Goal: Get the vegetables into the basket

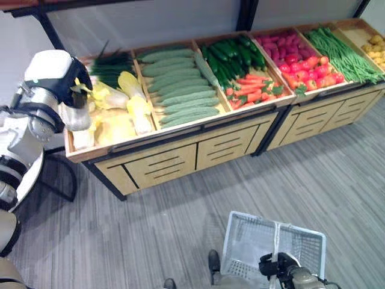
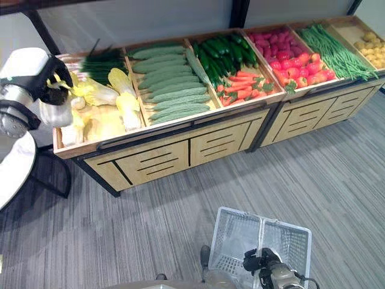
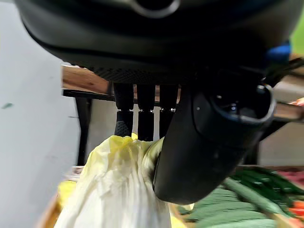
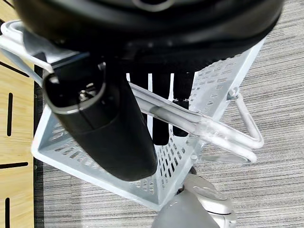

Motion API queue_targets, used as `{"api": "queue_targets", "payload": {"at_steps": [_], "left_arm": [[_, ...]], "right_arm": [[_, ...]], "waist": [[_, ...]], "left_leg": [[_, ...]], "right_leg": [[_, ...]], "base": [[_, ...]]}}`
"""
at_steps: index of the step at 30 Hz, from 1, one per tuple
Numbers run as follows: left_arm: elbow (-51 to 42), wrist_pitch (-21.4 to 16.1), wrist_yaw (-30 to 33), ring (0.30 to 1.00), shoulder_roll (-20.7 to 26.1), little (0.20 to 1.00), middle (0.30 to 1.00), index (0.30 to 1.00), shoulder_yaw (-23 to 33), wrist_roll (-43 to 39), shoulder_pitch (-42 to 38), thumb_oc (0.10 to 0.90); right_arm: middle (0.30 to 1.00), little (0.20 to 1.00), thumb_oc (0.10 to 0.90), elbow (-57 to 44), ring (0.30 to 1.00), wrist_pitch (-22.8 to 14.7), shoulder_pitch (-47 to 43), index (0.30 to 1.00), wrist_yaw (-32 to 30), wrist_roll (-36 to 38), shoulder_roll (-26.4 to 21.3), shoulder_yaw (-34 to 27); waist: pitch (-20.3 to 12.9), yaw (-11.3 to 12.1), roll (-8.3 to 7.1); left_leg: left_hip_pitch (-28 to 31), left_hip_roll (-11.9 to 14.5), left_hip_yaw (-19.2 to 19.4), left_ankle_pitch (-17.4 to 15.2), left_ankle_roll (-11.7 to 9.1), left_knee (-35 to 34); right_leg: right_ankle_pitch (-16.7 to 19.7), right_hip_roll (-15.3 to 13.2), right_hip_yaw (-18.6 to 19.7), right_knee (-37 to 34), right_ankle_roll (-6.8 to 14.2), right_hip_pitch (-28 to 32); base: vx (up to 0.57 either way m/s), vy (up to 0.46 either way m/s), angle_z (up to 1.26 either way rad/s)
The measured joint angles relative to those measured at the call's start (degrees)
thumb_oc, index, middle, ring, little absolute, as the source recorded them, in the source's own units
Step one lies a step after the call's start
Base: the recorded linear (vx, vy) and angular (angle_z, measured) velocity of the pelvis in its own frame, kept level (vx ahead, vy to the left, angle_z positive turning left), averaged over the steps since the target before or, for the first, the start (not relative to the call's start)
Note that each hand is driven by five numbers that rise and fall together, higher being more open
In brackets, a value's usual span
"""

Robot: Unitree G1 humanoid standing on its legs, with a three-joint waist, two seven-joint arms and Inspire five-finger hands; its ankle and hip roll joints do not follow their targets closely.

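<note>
My left hand [image 1: 73,90] is over the left end of the wooden stand, above the bin of yellow-white cabbages [image 1: 117,123]. Its thumb [image 3: 199,142] and fingers pinch the leafy end of one cabbage [image 3: 114,190], which hangs down past the hand [image 1: 77,117]. A white mesh basket [image 1: 240,241] stands low over the grey floor in front of the stand. My right hand [image 1: 278,265] is curled round its two wire handles [image 4: 199,126], with the empty basket wall [image 4: 180,161] showing beyond the fingers.
The long wooden stand [image 1: 180,150] holds bins of scallions [image 1: 111,66], pale cucumbers [image 1: 180,90], dark cucumbers [image 1: 231,54], carrots [image 1: 252,87], red vegetables [image 1: 301,63], green beans [image 1: 343,54] and potatoes [image 1: 374,48]. A round white table [image 1: 27,177] stands at the left.
</note>
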Motion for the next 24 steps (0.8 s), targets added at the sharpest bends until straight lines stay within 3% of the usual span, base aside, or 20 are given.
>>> {"api": "queue_targets", "payload": {"at_steps": [3,5,6,12,17,21,24], "left_arm": [[-3.50,-0.90,-0.34,0.300,0.01,0.300,0.300,0.300,0.84,0.03,3.39,0.400],[-8.82,-0.87,-0.53,0.300,-0.02,0.300,0.300,0.300,4.15,0.05,8.29,0.400],[-15.02,-0.94,-0.88,0.300,-0.20,0.300,0.300,0.300,9.04,0.09,14.10,0.400],[-22.76,-2.57,-2.51,0.300,-4.05,0.300,0.300,0.300,14.80,-1.52,21.43,0.400],[-31.17,-3.02,-3.02,0.300,-11.14,0.300,0.300,0.300,21.98,-5.68,28.29,0.400],[-34.02,-3.18,-3.60,0.300,-18.82,0.300,0.300,0.300,25.10,-11.71,31.70,0.400],[-33.96,-3.50,-4.14,0.300,-29.40,0.300,0.300,0.300,26.05,-23.65,35.54,0.400]], "right_arm": [[0.300,0.300,0.400,-0.05,0.300,0.17,0.76,0.300,0.03,-0.13,0.05,-1.17],[0.300,0.300,0.400,-0.07,0.300,0.77,1.35,0.300,0.06,-0.15,0.05,-1.35],[0.300,0.300,0.400,-0.34,0.300,0.80,2.13,0.300,0.07,-0.33,0.13,-2.41],[0.300,0.300,0.400,0.00,0.300,1.05,3.79,0.300,0.06,-1.18,0.26,-3.97],[0.300,0.300,0.400,1.46,0.300,1.75,5.20,0.300,-0.45,1.91,1.62,-12.31],[0.300,0.300,0.400,2.06,0.300,2.77,5.90,0.300,-1.83,5.01,1.94,-11.80],[0.300,0.300,0.400,1.15,0.300,2.75,5.76,0.300,-2.20,4.53,1.76,-10.15]], "waist": [[-0.63,-0.04,-0.01],[-0.65,-0.03,-0.01],[-0.73,-0.05,-0.03],[-2.04,0.68,0.13],[-2.44,0.89,0.15],[-2.87,0.97,0.70],[-3.05,0.69,0.97]], "left_leg": [[0.57,-0.14,-0.54,-0.08,0.08,0.00],[1.70,-0.06,-0.94,-0.17,0.19,-0.01],[2.42,-0.03,-0.95,-0.44,0.22,-0.02],[3.98,-0.06,-1.14,-0.83,0.43,-0.03],[5.02,-0.18,-1.62,-1.07,0.69,-0.03],[5.12,-0.77,-1.62,-1.27,1.09,-0.04],[5.29,-1.29,-1.43,-1.55,1.59,-0.04]], "right_leg": [[-0.40,-0.20,-0.42,-0.01,0.33,0.80],[-0.47,-0.19,-0.63,-0.01,0.39,2.08],[-0.88,-0.17,-0.59,-0.03,0.68,2.76],[-1.81,-0.30,-0.79,-0.05,1.42,4.48],[-1.74,-0.48,-1.20,-0.07,1.27,5.84],[-2.14,-1.01,-0.94,-0.05,2.10,5.90],[-2.11,-1.46,-0.47,-0.06,2.53,5.86]], "base": [[-0.04,0.051,0.10],[-0.02,0.036,0.06],[-0.02,0.030,0.05],[-0.02,0.015,0.01],[-0.03,0.037,0.08],[-0.09,0.061,-0.03],[-0.06,0.065,-0.07]]}}
